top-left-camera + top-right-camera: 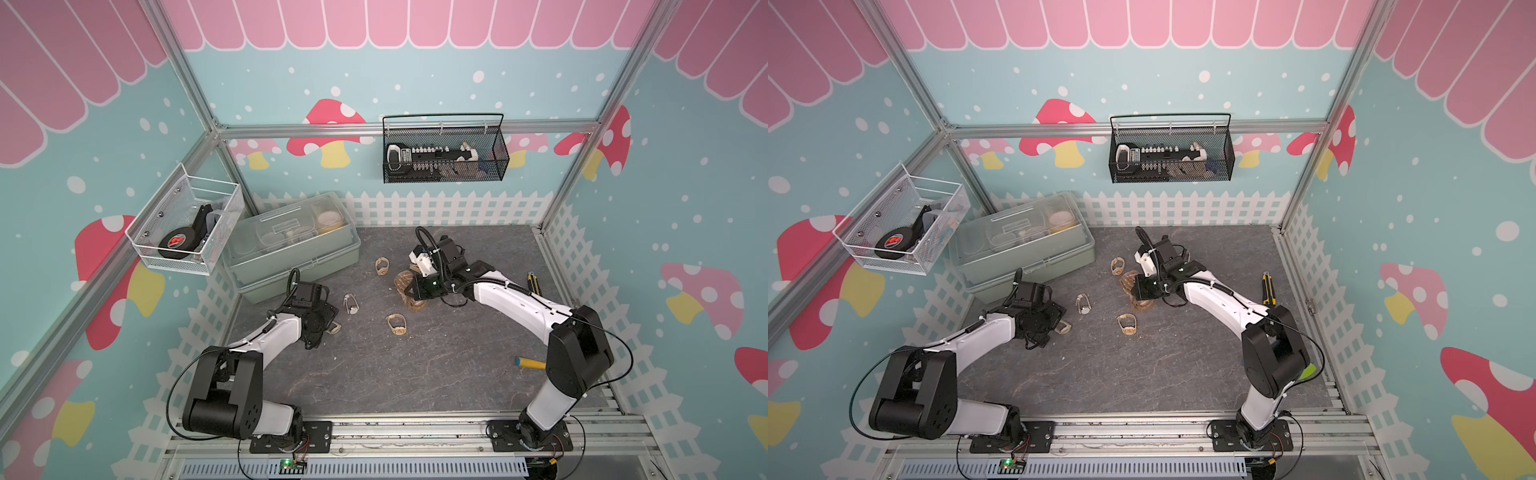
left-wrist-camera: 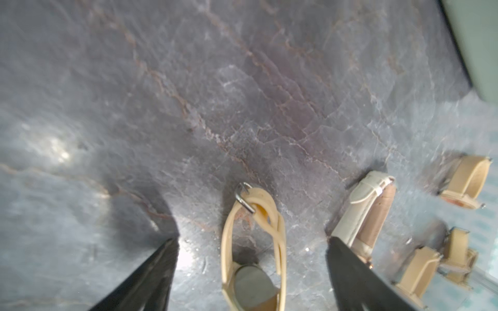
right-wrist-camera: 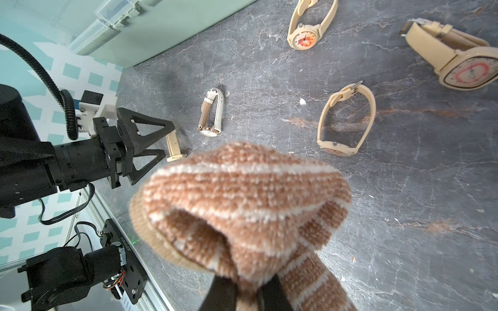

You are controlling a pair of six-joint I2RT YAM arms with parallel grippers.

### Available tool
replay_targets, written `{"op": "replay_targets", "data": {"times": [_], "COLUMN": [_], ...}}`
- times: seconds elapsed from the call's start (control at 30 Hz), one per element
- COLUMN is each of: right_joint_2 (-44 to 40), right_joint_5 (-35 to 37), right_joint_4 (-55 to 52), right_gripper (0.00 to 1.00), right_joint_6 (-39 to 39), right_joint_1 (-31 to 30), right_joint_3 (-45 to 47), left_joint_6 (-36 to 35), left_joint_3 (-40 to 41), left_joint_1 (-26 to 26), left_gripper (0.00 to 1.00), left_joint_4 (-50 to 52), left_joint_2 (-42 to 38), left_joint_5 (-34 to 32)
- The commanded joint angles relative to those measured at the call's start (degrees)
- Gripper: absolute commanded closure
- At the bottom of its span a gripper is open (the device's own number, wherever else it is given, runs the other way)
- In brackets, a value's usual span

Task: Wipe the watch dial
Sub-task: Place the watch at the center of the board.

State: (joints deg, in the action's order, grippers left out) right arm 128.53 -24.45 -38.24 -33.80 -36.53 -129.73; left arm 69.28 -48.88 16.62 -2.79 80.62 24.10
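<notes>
Striped brown cloth [image 3: 242, 210] hung pinched in the right claw [image 3: 248, 293] near the surface's [image 1: 415, 374] far edge, the left claw [image 2: 250, 269] stood wide astride a beige watch [image 2: 253, 258] at the left edge, apart, so wiping had apparently not begun.

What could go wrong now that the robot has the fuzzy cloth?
1. The watch stands between the fingers of the left gripper, and neither finger touches it, so it may slide when wiped.
2. It shows its back in the left wrist view, so the cloth might miss the dial.
3. The cloth, bunched in the shut right gripper, could knock the white-strapped watch on the way.
</notes>
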Motion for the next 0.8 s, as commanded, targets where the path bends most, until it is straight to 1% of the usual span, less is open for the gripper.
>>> {"op": "replay_targets", "data": {"times": [0.0, 0.3, 0.4, 0.57, 0.77], "right_joint_2": [-6.1, -17.0, -19.3, -22.8, -26.5], "right_joint_5": [1.6, 2.1, 1.8, 1.8, 2.3], "right_joint_4": [1.3, 8.7, 10.7, 11.2, 11.3], "right_gripper": [1.00, 1.00, 1.00, 1.00, 1.00], "right_joint_6": [2.0, 0.4, -0.5, -0.3, 0.8], "right_joint_1": [1.3, 1.8, 1.8, 1.9, 1.9], "right_joint_3": [5.2, 26.6, 31.6, 36.0, 41.0], "left_joint_6": [2.7, 7.0, 8.1, 8.3, 7.7], "left_joint_3": [1.4, 3.1, 3.2, 2.8, 2.4], "left_joint_1": [-0.7, -2.0, -2.0, -2.3, -2.9], "left_gripper": [1.00, 1.00, 1.00, 1.00, 1.00], "left_joint_4": [-3.7, -9.4, -10.7, -9.6, -1.6], "left_joint_2": [-1.1, 0.5, 1.3, 2.2, 1.3], "left_joint_5": [0.9, 1.0, 1.0, 1.0, -1.3]}}
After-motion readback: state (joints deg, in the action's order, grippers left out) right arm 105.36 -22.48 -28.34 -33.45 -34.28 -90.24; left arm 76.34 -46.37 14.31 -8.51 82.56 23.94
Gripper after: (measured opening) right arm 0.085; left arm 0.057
